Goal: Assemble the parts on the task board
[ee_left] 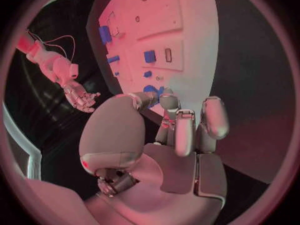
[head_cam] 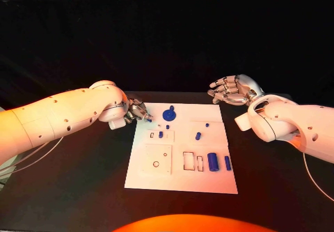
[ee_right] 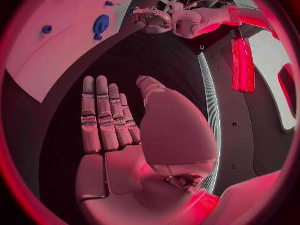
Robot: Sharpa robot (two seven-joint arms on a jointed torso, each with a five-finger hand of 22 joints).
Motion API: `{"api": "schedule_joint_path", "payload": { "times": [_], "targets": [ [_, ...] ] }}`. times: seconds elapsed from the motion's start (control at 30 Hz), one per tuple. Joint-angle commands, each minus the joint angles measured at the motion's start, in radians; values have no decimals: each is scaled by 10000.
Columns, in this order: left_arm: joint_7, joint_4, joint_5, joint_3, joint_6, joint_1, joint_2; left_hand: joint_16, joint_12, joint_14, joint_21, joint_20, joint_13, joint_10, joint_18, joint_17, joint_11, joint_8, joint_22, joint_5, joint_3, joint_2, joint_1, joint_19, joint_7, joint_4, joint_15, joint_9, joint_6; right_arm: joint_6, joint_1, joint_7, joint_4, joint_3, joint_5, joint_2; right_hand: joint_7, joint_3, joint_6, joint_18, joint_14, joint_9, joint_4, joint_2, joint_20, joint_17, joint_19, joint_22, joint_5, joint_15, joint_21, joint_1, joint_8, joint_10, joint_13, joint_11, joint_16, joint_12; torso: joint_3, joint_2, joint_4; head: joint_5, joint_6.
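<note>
Lying flat, white task board (head_cam: 182,164), blue parts (head_cam: 213,162).

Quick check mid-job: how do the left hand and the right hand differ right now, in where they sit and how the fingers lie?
The left hand sits at the task board's far left corner, close to the round blue part; the right hand sits off the board, beyond its far right corner. In the wrist views the left hand's fingers curl forward, while the right hand's lie straight and flat. The left seems to hold a small blue part; the right holds nothing.
</note>
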Motion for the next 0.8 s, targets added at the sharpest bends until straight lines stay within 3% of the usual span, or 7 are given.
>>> {"api": "schedule_joint_path", "payload": {
  "times": [0.03, 0.23, 0.4, 0.57, 0.8],
  "targets": [
    [72, 500, -261, -10, -610, -107, -216, 57, 96, 861, 81, 1, 57, 93, -148, 1922, -17, 60, 50, 18, 1939, -13, -134, 100, -100, -1857, -89, 12, 213, 156, -9, 28, 46, -4, -25, -34, 395, 72, -58, 40, -43, -8, -4, -90, 42, -8, -2, -8, 32, 33, -33, 2, 53, 45, -7, 15, -35, -68, 5, -23, 35, 28, -65],
    [32, 1145, -592, -73, -1004, -286, -567, 116, 208, 897, 160, -18, 201, 218, -174, 2044, -44, 55, 184, 47, 2264, -55, -429, 195, -126, -2117, -112, 13, 318, 171, -13, 11, 82, -13, -26, -78, 395, 72, -58, 40, -43, -8, -4, -90, 42, -8, -2, -8, 32, 33, -33, 2, 53, 45, -7, 15, -35, -68, 20, -36, 48, 75, -106],
    [12, 1558, -702, -171, -1199, -441, -756, 161, 295, 923, 171, -30, 319, 301, -172, 2138, -60, 51, 190, 66, 2428, -57, -619, 190, -144, -2256, -125, 10, 385, 185, -19, -2, 101, -20, -28, -105, 396, 77, -60, 40, -43, -13, -8, -95, 45, -16, -8, -31, 51, 34, -33, 5, 57, 47, -30, 16, -49, -70, 8, -28, 40, 98, -143],
    [-49, 1751, -980, -213, -1355, -617, -805, 181, 349, 935, 179, -33, 400, 344, -174, 2182, -66, 44, 201, 71, 2473, -58, -680, 196, -151, -2305, -130, 4, 410, 195, -32, -8, 104, -24, -34, -113, 397, 80, -60, 40, -45, -17, -10, -101, 47, -22, -14, -48, 62, 36, -33, 7, 61, 48, -46, 18, -59, -70, 5, -29, 26, 113, -141],
    [-112, 1780, -1311, -229, -1375, -706, -776, 191, 373, 941, 185, -37, 434, 365, -176, 2203, -70, 39, 212, 69, 2504, -44, -719, 204, -154, -2328, -133, -1, 425, 204, -48, -16, 106, -28, -37, -115, 397, 80, -60, 40, -45, -17, -10, -101, 47, -22, -14, -48, 62, 36, -33, 7, 61, 48, -46, 18, -59, -70, 6, -4, 5, 112, -168]
  ]
}}
